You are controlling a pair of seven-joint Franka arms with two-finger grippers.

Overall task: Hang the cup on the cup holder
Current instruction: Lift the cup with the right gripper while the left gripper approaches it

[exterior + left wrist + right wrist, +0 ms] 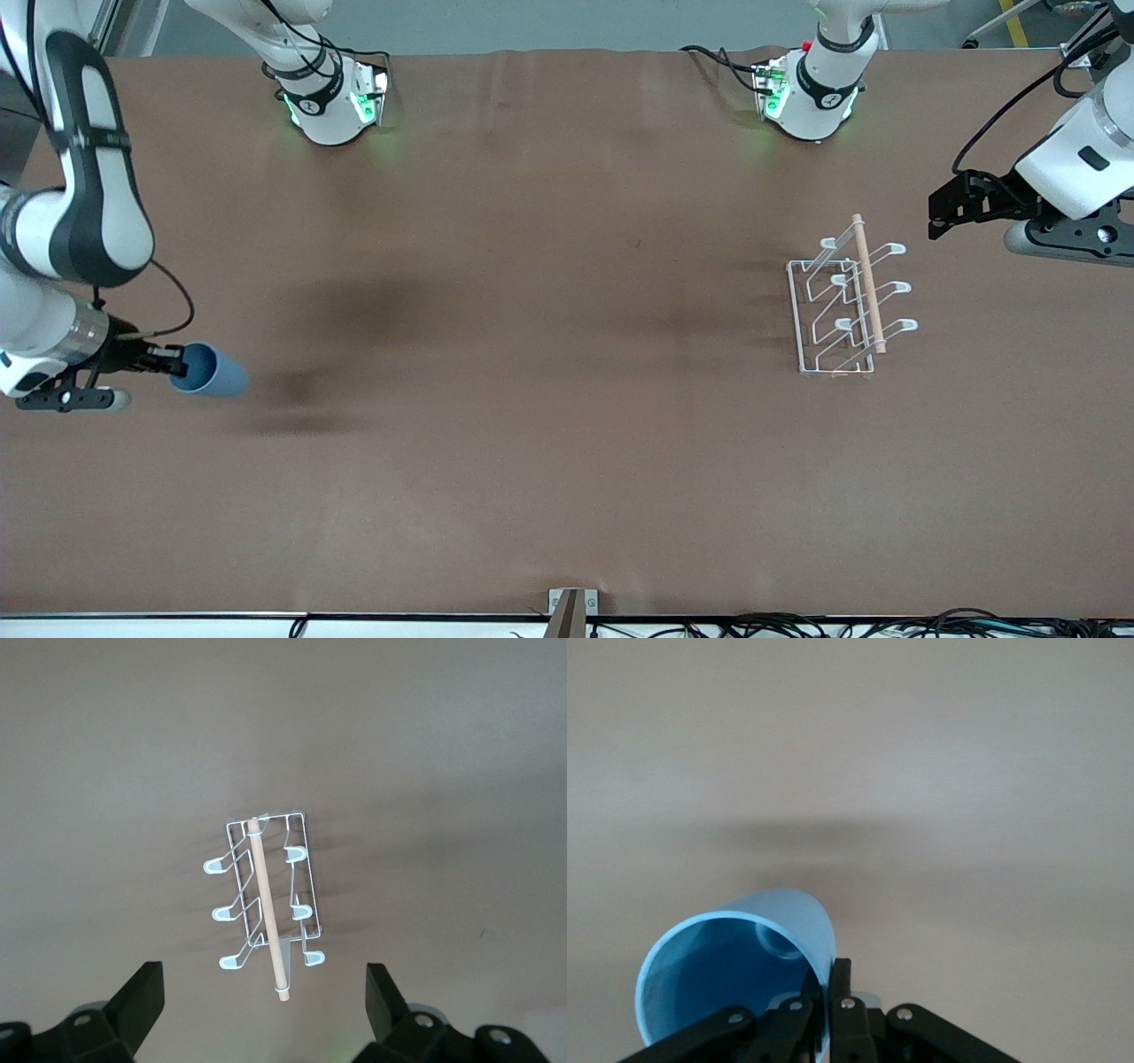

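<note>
Front view shows the brown cloth-covered table (549, 425) with the right arm's two-finger gripper (177, 361) at the right arm's end, raised over the cloth. Its fingers are pinched together on the rim wall of the small light blue tapered plastic cup (211, 372), which is held tipped on its side in the air, its open mouth facing the gripper and its narrower base pointing toward the middle of the table. A soft shadow lies on the cloth just beside the cup.

Right wrist view confirms the grip: one black finger (842, 992) sits outside the cup (735, 974) wall and the other inside the mouth, the two nearly meeting across the thin plastic. The rounded inner bottom of the cup is visible through the mouth.

Well apart from the cup, toward the left arm's end of the table, stands the white wire cup holder (846, 306), with its rectangular base on the cloth, looped prongs angled up on both sides and a light wooden rod (868, 283) along the top. No cup is on any prong.

The left arm's gripper (932, 217) waits in the air near the cup holder. Left wrist view has its black fingers (142, 1001) spread wide with nothing between them, and the cup holder (266, 904) on the cloth below.
</note>
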